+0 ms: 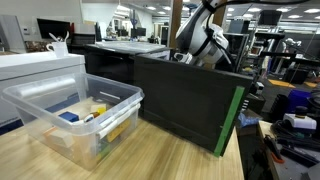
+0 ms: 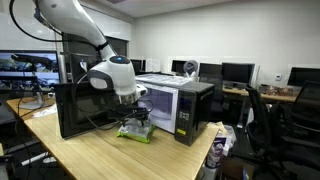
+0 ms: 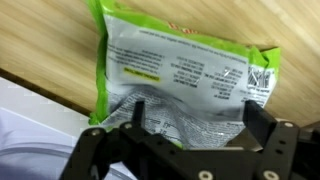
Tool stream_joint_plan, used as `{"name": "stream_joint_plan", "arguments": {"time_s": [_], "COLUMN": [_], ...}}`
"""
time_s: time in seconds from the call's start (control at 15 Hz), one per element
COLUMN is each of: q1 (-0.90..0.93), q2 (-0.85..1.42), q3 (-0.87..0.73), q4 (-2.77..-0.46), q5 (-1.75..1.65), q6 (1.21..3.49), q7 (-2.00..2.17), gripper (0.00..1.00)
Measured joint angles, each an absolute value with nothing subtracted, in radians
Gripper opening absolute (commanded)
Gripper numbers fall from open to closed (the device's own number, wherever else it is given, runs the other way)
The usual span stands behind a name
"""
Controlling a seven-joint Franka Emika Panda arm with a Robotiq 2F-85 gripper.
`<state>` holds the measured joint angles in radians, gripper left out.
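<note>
end effector: (image 3: 193, 112) jaws spread as wide as they go, nothing gripped, pointing down at a tilt (same pose in an exterior view (image 2: 135, 118)).
packet: green-edged plastic packet (image 3: 180, 65) lies flat on the surface (image 3: 40, 55), directly under the end effector, printed side up, its near end between the fingers.
contact: fingertips (image 3: 138, 108) look just above the crinkled film. Touching or apart, can't tell from this angle.
why this pose: it's a flat, floppy item, so coming top-down with wide jaws is probably what lets them straddle its width.
neighbours: microwave (image 2: 178, 105) near the end effector on one side, its open black door (image 2: 80, 108) close on the opposite side. That's a tight slot, likely why the arm comes in from above.
bin: clear plastic bin (image 1: 75, 115) well apart from the end effector, beyond the open door, with a few items inside.
</note>
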<state>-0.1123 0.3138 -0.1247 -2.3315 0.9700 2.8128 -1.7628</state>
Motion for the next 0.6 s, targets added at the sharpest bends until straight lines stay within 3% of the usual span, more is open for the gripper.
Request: {"name": "stream_joint_plan", "arguments": {"time_s": [0.53, 0.6], "q1": [-0.098, -0.097], "q2": [0.323, 0.323], "q3": [-0.123, -0.123], "q4": [-2.332, -2.331], "q5": [0.932, 0.931], "q6": [2.786, 2.785], "q7": [-1.763, -1.763], "gripper": [0.99, 0.77]}}
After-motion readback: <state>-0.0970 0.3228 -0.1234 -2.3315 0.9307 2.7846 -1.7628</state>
